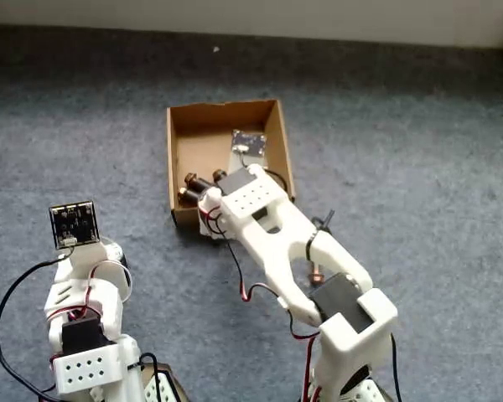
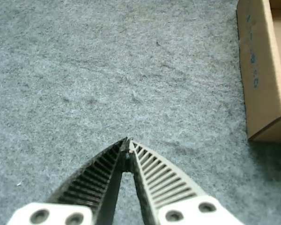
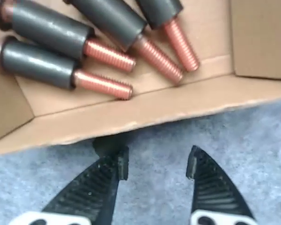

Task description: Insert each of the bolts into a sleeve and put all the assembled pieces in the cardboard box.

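The right tool (image 3: 157, 164) hangs part open and empty just outside the near wall of the cardboard box (image 3: 145, 108) — four bolts (image 3: 105, 55), each in its dark sleeve (image 3: 47, 28), lie inside straight ahead, threaded ends slanting toward that wall. This arm is much the nearer. The left tool (image 2: 128, 143) is closed on nothing over the grey surface (image 2: 84, 70), well aside — the job looks nearly done

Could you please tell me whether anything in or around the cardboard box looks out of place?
Nothing stands out. Four sleeved bolts lie loosely together inside the cardboard box, none over its wall, and the open right gripper hangs just outside it.
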Robot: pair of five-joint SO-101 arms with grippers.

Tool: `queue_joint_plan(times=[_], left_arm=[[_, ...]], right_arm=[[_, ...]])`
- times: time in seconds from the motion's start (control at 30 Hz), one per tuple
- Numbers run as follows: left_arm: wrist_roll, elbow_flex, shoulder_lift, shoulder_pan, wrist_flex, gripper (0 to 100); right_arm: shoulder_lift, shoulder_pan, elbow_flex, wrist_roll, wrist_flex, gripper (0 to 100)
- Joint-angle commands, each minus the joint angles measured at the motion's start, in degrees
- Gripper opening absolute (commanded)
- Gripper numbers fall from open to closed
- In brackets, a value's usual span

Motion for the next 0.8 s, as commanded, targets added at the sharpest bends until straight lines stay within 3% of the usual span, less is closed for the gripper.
queue_joint_plan(times=[0.0, 0.47, 0.63, 0.77], left_arm=[[-0.4, 0.5, -0.5, -0.4, -1.1, 1], [-0.4, 0.5, -0.5, -0.4, -1.1, 1], [-0.4, 0.5, -0.5, -0.4, -1.1, 1], [-0.4, 0.5, -0.5, -0.4, -1.1, 1]], right_arm=[[-0.5, -0.4, -2.8, -2.5, -2.6, 19.8], [5.4, -0.2, -0.8, -2.7, -11.1, 19.8], [6.4, -0.2, -0.8, -2.7, -4.9, 19.7], [6.4, -0.2, -0.9, -2.5, 0.5, 11.1]])
